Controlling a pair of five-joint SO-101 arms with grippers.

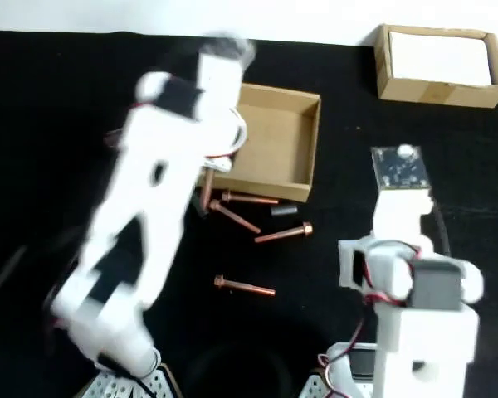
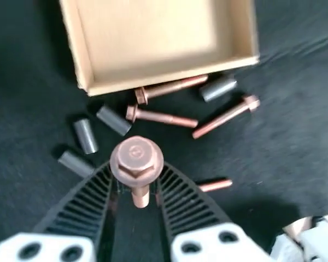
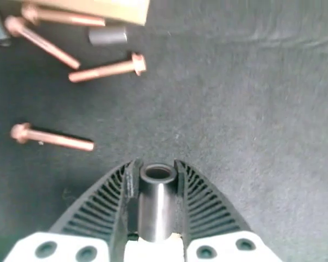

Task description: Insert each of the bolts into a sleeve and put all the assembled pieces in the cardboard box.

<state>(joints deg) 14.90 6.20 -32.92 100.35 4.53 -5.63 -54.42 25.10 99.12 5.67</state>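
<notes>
My left gripper (image 2: 136, 169) is shut on a copper bolt (image 2: 136, 159), held head-up just in front of the open cardboard box (image 2: 87, 82). In the high view this bolt (image 1: 206, 189) hangs at the box's (image 1: 311, 141) near left corner. My right gripper (image 3: 156, 166) is shut on a dark sleeve (image 3: 156, 199), open end up, over bare cloth to the right of the loose parts. Several loose bolts (image 1: 245, 287) (image 1: 283, 234) (image 1: 249, 198) lie in front of the box. Three sleeves (image 2: 113, 120) (image 2: 86, 135) (image 2: 75, 162) lie together, and another sleeve (image 2: 218, 87) rests by the box wall.
A second cardboard box (image 1: 481, 91) with a white inside stands at the far right. The right arm (image 1: 407, 274) stands at the front right, the left arm (image 1: 141, 224) slants across the left side. A black cloth (image 1: 50, 124) covers the table.
</notes>
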